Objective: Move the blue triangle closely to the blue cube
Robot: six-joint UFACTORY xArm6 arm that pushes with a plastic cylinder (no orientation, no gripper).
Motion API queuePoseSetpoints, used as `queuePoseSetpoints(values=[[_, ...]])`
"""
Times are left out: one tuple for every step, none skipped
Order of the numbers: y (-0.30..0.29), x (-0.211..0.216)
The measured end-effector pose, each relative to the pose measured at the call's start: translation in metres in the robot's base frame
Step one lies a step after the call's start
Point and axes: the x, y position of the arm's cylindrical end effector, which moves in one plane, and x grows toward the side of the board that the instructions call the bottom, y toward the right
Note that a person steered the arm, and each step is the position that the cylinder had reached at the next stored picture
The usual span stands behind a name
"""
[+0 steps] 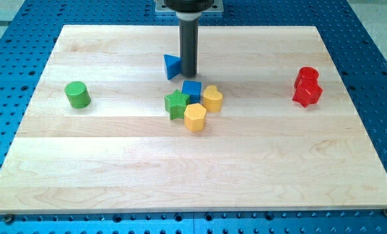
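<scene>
At the bench's (115,162) top centre, my tip (188,75) touches the blue triangle's (172,66) right side, just above the blue cube (191,90) | end effector: plain rod, holds nothing, placed to nudge | count: two blue, two yellow, two green, one red cluster

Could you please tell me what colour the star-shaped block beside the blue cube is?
Green: the star block sits at the blue cube's lower left, seen clearly in the camera view.

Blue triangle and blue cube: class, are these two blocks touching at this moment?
Apart. The camera view shows a strip of bare wood between the blue triangle and the blue cube below it. My tip stands at the triangle's right side.
</scene>
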Motion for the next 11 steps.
queuePoseSetpoints(values=[[-0.051,-0.014],[-0.086,0.01],[-0.108,-0.03],[-0.09,0.021],[0.003,0.028],[-0.063,0.023],[-0.11,0.015],[-0.069,0.044],[-0.05,0.057],[-0.143,0.042],[-0.227,0.022]])
